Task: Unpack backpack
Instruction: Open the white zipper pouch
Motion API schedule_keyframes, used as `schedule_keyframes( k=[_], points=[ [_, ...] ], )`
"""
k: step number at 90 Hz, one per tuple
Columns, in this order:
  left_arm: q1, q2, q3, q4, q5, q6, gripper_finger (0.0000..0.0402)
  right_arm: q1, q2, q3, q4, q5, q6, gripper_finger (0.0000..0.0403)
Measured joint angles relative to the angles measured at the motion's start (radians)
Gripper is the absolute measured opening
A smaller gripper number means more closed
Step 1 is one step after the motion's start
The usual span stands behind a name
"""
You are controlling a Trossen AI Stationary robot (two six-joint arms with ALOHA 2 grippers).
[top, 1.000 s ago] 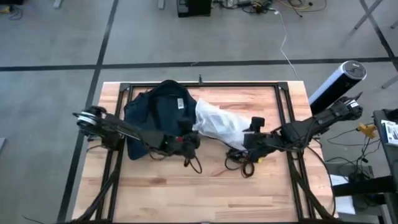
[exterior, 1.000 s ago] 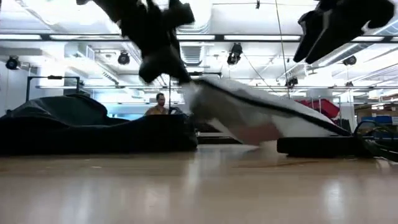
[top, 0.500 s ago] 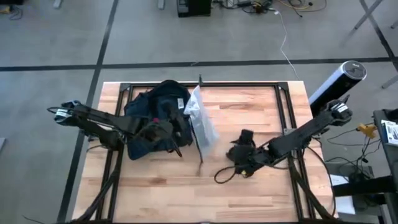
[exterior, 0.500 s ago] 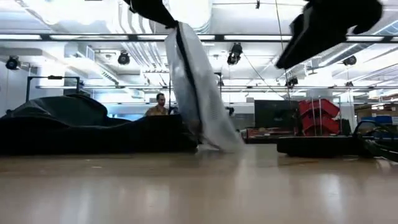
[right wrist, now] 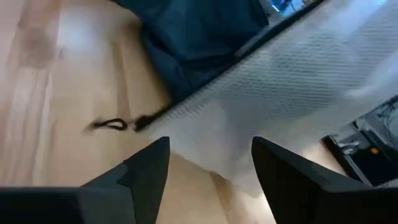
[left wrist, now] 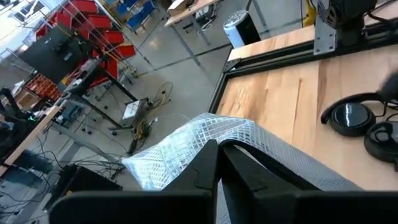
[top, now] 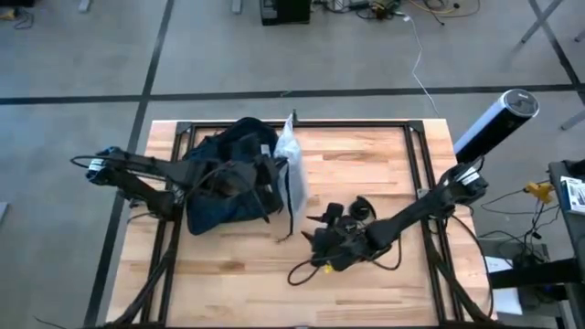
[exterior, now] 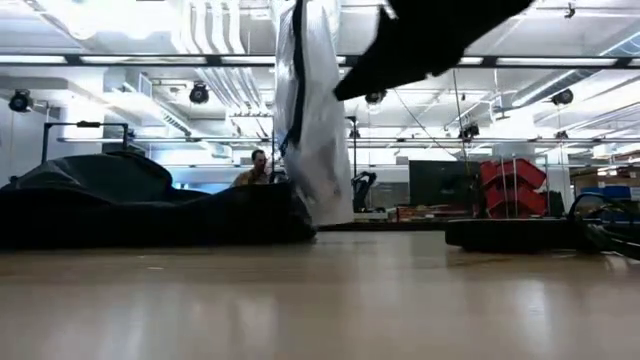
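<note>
left wrist view only, fingers (left wrist: pixel 219 163) pinching silvery pouch (left wrist: pixel 186 146), headphones (left wrist: pixel 364 124) beyond

Wooden table (top: pixel 366 155) bearing backpack (top: pixel 224 174) and seemingly headphones (top: pixel 352 215).

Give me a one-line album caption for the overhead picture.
Left gripper lifts a silvery pouch beside the backpack; right gripper hovers open near the headphones.

Pouch (exterior: pixel 308 110) top cut off — low view's edge.
</note>
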Motion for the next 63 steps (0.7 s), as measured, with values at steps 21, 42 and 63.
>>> schedule_keyframes(
  k=[21, 42, 63],
  points=[
    [0.009, 0.082, 0.154, -0.149, -0.006, -0.023, 0.0, 0.007, 0.049, 0.082, -0.003, 0.016, 0.112, 0.0204],
    [0.02, 0.17, 0.268, -0.23, -0.004, -0.046, 0.0, 0.006, 0.047, 0.082, -0.037, 0.102, 0.313, 0.021],
    [0.023, 0.222, 0.392, -0.266, 0.09, -0.072, 0.0, -0.049, 0.048, 0.081, -0.131, 0.106, 0.45, 0.0206]
  ],
)
